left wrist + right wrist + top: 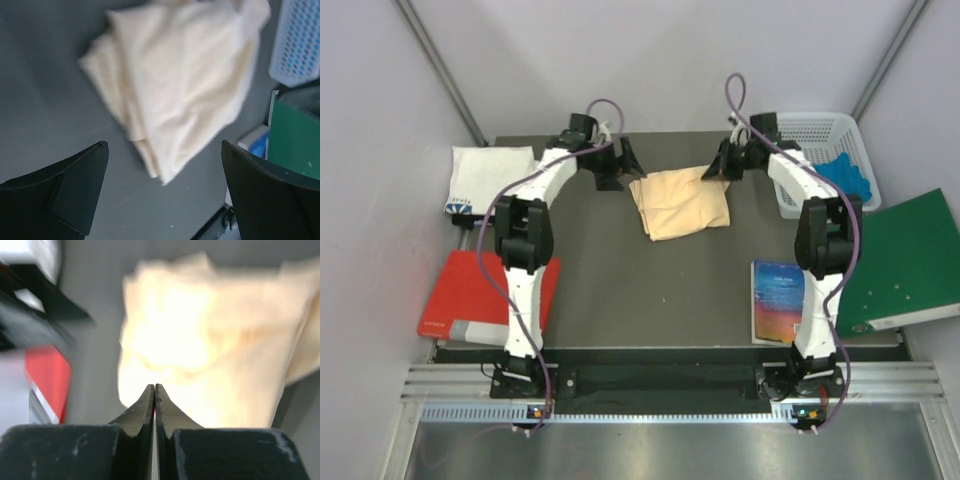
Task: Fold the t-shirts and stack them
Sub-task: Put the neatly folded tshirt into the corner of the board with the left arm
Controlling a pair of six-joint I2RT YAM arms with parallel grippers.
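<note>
**Peach-yellow t-shirt**: centre of the counter, roughly folded with loose, uneven edges. It lies between the two arms, probably so that either can reach it.

**White t-shirt**: upper left, folded flat, likely the base of the stack. It has a small dark-blue print at its lower left edge, too small to read.

**Left gripper**: at the peach shirt's upper left corner, fingers spread wide and empty.

**Right gripper**: at the shirt's upper right corner, fingers pressed together, no cloth seen between them.

**Surroundings:**
- White basket, upper right.
- Red folder, left.
- Blue book and green folder, right.
- Any lettering on these is illegible.
</note>
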